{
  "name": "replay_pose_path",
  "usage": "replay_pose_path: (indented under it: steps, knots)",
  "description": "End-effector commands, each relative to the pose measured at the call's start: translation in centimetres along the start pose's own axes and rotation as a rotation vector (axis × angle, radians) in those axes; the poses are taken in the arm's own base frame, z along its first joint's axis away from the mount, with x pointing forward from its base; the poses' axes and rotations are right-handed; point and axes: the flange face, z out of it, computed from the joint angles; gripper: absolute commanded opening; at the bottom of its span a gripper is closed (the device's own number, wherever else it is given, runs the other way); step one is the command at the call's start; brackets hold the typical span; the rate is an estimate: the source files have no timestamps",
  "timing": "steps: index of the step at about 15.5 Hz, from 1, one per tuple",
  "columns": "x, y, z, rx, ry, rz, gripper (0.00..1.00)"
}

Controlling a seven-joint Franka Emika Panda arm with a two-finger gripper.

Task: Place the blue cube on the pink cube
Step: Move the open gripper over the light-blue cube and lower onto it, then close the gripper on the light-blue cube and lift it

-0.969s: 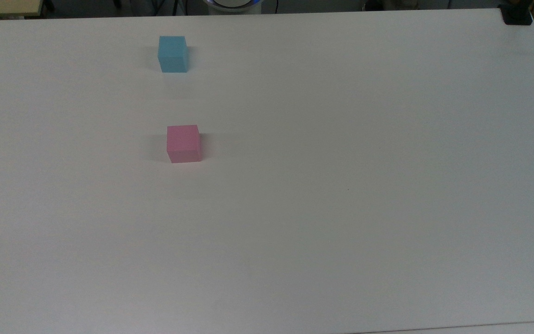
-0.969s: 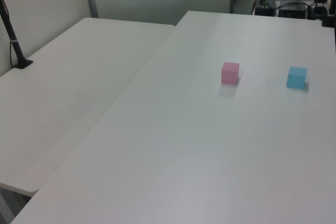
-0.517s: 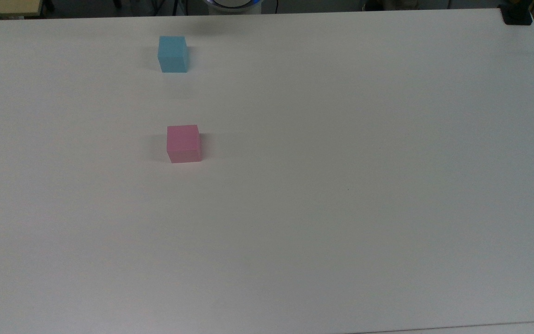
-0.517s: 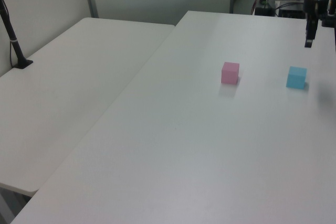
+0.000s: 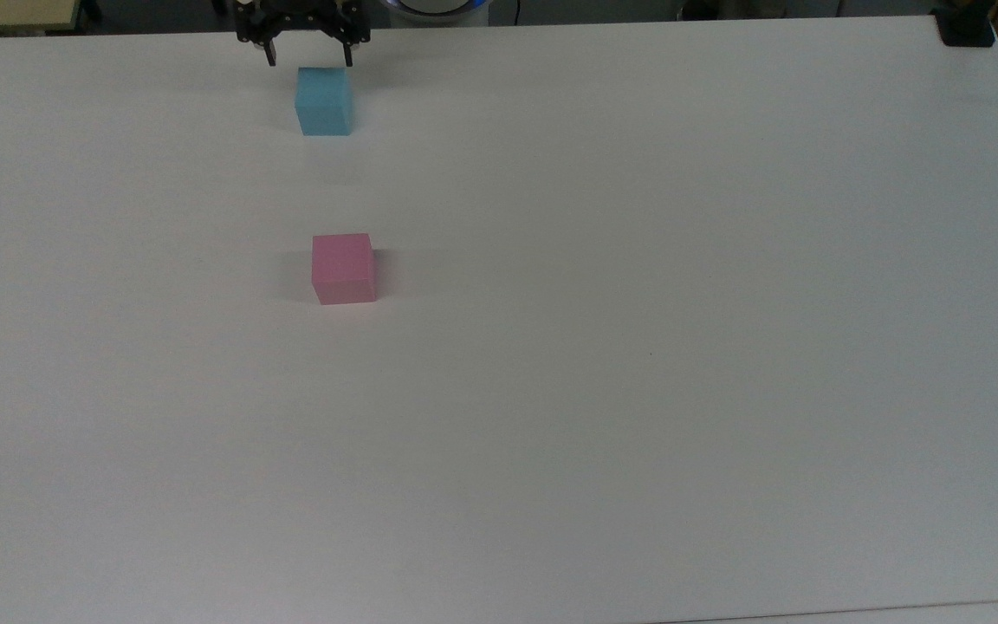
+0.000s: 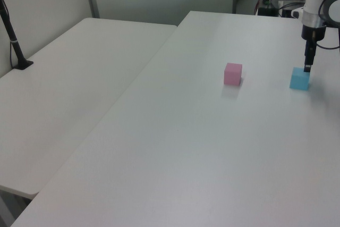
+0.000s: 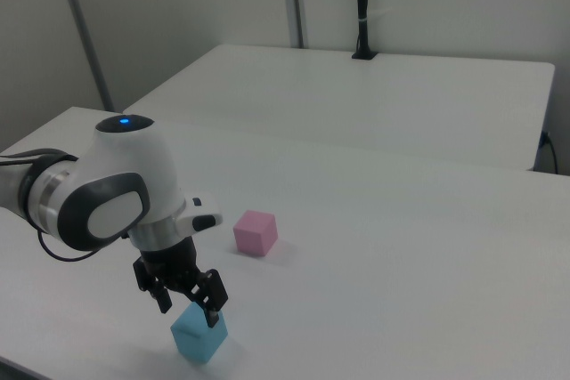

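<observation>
Now: approach | gripper (image 5: 307, 61) spread wide above blue cube (image 5: 323, 101), nothing held | pink cube (image 5: 343, 268) farther, apart | next: descend, straddle, close.

The white table (image 5: 638, 347) lies bare all around the blue cube (image 5: 323, 101) and the pink cube (image 5: 343, 269), which stand well apart with an open lane of tabletop between them. The gripper (image 5: 307, 59) hangs just above the blue cube with its fingers spread wider than the cube, so both side faces are free. Nothing stands on the pink cube's top.
</observation>
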Motion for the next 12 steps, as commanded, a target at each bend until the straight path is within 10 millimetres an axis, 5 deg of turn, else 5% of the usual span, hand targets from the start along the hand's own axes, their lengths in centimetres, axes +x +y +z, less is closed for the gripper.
replay_pose_path:
  steps: [1, 5, 9, 10, 11, 12]
  knots:
    - [0.9, -0.1, 2.2, -0.01, 0.002, -0.02, 1.0]
    - [1.7, -1.1, 4.9, -0.012, -0.009, -0.041, 1.0]
    - [1.8, -1.2, 5.4, -0.013, -0.001, -0.029, 0.96]
    - [1.5, -1.4, 5.9, -0.01, -0.008, -0.03, 0.87]
    - [1.4, -1.5, 6.0, -0.013, -0.003, -0.035, 0.63]
    - [1.5, -1.5, 6.0, -0.014, 0.0, -0.035, 0.49]
